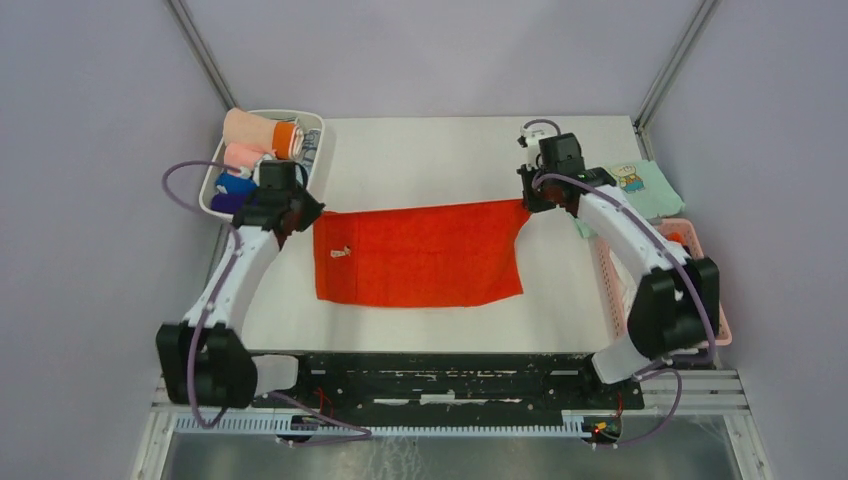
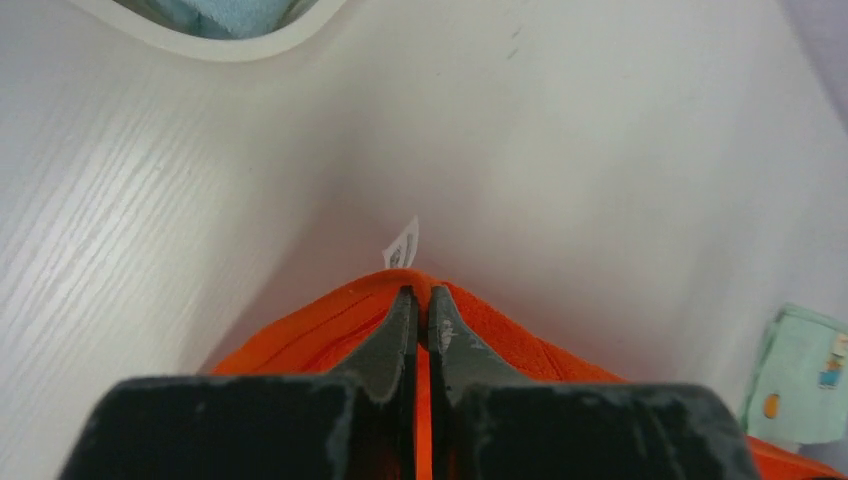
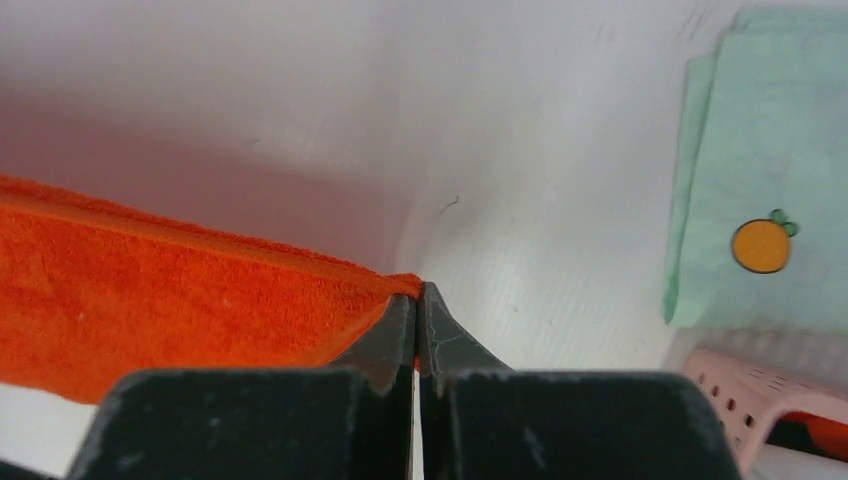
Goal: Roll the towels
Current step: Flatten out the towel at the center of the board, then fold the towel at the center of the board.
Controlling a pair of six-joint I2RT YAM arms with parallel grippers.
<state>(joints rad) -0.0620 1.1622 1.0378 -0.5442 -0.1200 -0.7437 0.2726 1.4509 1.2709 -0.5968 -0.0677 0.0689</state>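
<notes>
Gripping the two far corners of the red-orange towel (image 1: 415, 255), both tools were closed on cloth. The left tool (image 2: 420, 298) was clamped on the far-left corner and the right tool (image 3: 417, 298) on the far-right corner, with no gap visible between the jaws of either.

The towel lay spread at mid-desk (image 1: 440, 150). Its long axis ran left to right, directly between the two tools, and its short axis ran from the far edge toward the arm bases. The far edge was drawn nearly taut from tool to tool. It was raised well above the desk at both corners, while the near edge rested flat on the desk. Each arm was nearest its own corner, and neither reached across the other.

A roll would probably have to proceed along the short axis, from the held far edge toward the near edge, with both tools moving in parallel.

A small label (image 1: 340, 252) lay on the towel near its left side.

- The white tray (image 1: 318, 130), holding rolled towels (image 1: 255, 130), stood just behind the left tool.
- The mint-green cloth (image 1: 650, 190) and the pink basket (image 1: 715, 300) lay beside the right arm.
- Nothing stood on the desk between the towel and the arm bases.
</notes>
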